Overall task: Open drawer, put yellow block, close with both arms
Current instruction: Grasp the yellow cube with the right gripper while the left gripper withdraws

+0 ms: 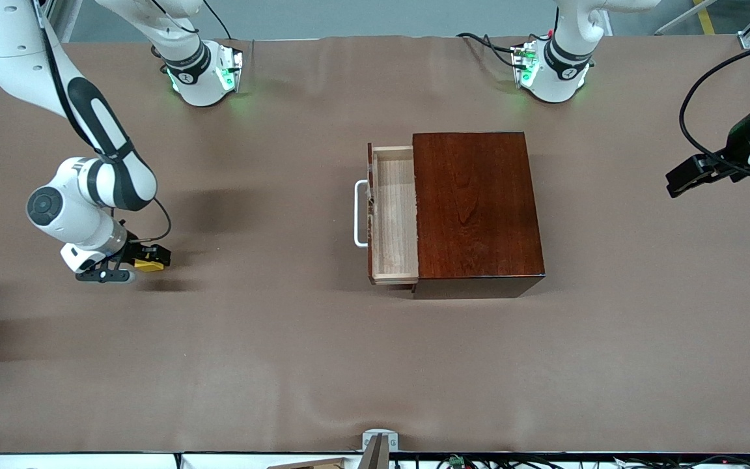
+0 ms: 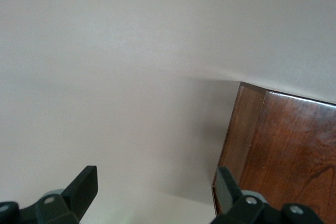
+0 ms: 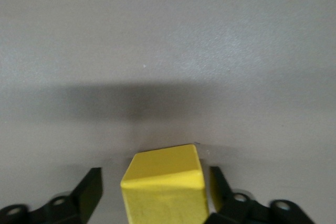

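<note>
The drawer (image 1: 393,215) stands pulled out of the dark wooden box (image 1: 476,205), its pale tray bare and its white handle (image 1: 359,213) toward the right arm's end. The yellow block (image 1: 149,266) lies on the table near that end. My right gripper (image 1: 146,264) is down around it. In the right wrist view the yellow block (image 3: 165,182) sits between the fingers of the right gripper (image 3: 155,190), with a gap at one finger. My left gripper (image 1: 674,184) hangs open and empty over the left arm's end of the table. The left wrist view shows a corner of the box (image 2: 294,150).
A brown cloth (image 1: 284,352) covers the whole table. A small metal bracket (image 1: 379,441) sits at the table edge nearest the front camera. The arm bases (image 1: 202,75) stand along the edge farthest from it.
</note>
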Tool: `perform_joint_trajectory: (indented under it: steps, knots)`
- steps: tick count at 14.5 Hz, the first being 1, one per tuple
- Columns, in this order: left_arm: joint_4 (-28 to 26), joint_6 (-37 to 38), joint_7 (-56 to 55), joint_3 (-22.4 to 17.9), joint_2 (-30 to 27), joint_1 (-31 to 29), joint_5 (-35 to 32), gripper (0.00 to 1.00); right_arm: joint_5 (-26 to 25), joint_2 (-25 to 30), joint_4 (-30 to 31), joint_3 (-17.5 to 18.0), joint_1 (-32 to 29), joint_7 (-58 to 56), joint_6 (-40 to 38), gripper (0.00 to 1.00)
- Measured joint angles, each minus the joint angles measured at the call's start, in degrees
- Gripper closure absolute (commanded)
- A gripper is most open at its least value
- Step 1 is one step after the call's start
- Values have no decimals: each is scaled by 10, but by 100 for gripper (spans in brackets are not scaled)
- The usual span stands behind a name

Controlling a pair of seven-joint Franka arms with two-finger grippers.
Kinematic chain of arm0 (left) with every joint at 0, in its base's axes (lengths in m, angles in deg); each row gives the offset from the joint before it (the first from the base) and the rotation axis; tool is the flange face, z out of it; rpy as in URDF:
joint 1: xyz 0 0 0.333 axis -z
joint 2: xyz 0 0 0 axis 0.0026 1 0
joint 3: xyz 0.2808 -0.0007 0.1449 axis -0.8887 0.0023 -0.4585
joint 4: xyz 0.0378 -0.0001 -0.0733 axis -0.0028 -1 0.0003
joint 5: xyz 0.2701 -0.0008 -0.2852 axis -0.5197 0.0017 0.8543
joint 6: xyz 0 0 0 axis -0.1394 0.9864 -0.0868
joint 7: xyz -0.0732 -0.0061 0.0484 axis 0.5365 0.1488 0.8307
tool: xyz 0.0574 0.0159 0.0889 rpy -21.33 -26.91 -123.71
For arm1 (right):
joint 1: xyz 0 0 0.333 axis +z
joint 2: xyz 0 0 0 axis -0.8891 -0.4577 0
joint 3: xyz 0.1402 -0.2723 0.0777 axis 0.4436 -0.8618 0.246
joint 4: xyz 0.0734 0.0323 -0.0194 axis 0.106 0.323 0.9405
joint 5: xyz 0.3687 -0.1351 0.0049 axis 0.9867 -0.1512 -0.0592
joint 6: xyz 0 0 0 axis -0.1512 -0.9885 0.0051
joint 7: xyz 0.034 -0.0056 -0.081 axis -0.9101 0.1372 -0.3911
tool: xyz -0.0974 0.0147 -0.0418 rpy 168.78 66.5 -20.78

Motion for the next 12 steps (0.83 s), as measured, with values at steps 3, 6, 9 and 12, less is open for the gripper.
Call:
perform_joint_trajectory:
  steps: [3,6,9,12]
  knots:
    - [-16,-4,22,0,-18,-5,0,0,0,0,1,0,0,0,0,82]
    - [-16,-8,24,0,-23,-5,0,0,0,0,1,0,0,-1,0,96]
    - [-17,-8,30,1,-23,-5,0,0,0,4,0,0,0,-3,1,100]
    - [-17,-8,31,1,-23,-5,0,0,0,17,-4,5,0,-4,-8,100]
